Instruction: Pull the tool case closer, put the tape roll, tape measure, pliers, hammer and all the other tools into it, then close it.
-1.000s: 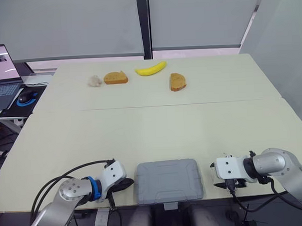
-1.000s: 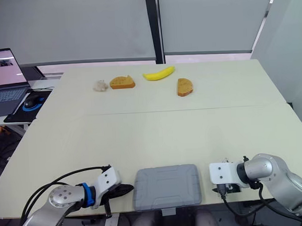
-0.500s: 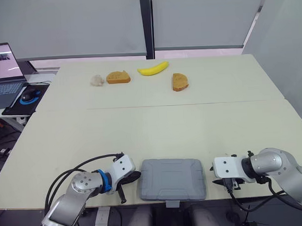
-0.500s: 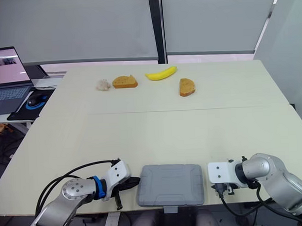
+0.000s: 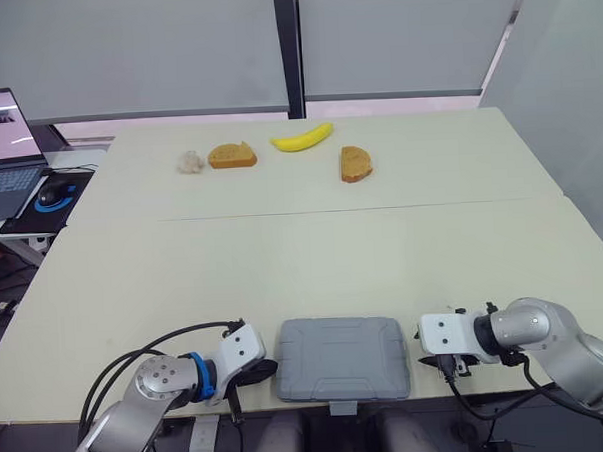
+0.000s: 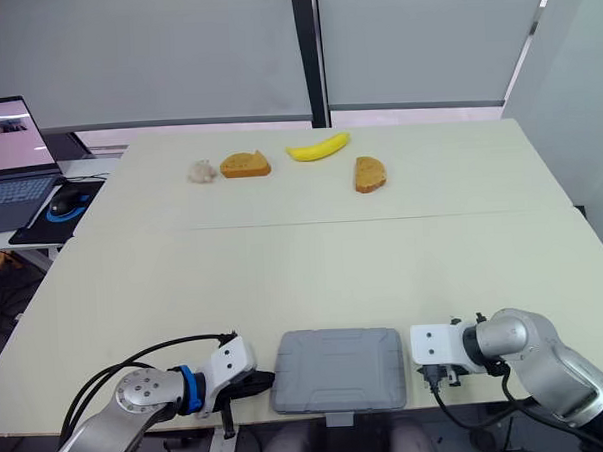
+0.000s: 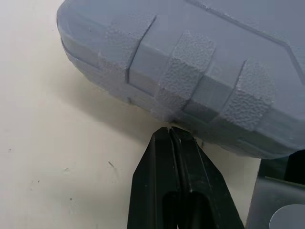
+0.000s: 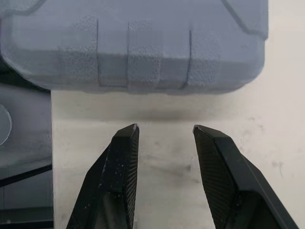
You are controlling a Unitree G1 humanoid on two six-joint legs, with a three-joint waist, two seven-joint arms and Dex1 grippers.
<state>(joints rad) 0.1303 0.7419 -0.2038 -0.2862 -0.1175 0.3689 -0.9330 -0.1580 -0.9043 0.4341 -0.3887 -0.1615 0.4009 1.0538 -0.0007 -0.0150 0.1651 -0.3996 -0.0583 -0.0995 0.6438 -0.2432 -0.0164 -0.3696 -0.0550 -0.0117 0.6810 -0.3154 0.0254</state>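
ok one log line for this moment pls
tool case: closed, near table edge | left hand: shut, tips at case's left side | right hand: open, facing case's right side, not touching | far side: banana

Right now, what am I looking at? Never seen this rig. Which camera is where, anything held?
This is a two-armed humanoid robot. The wide pictures come from a stereo camera on its head, over the table. The close-ups come from a camera on each wrist. A closed grey tool case lies at the table's near edge, between the arms. The left tool is shut beside one side of it; the right tool is open, facing the other side. Neither holds anything. Far across lie a banana, two bread slices and a small pale lump.
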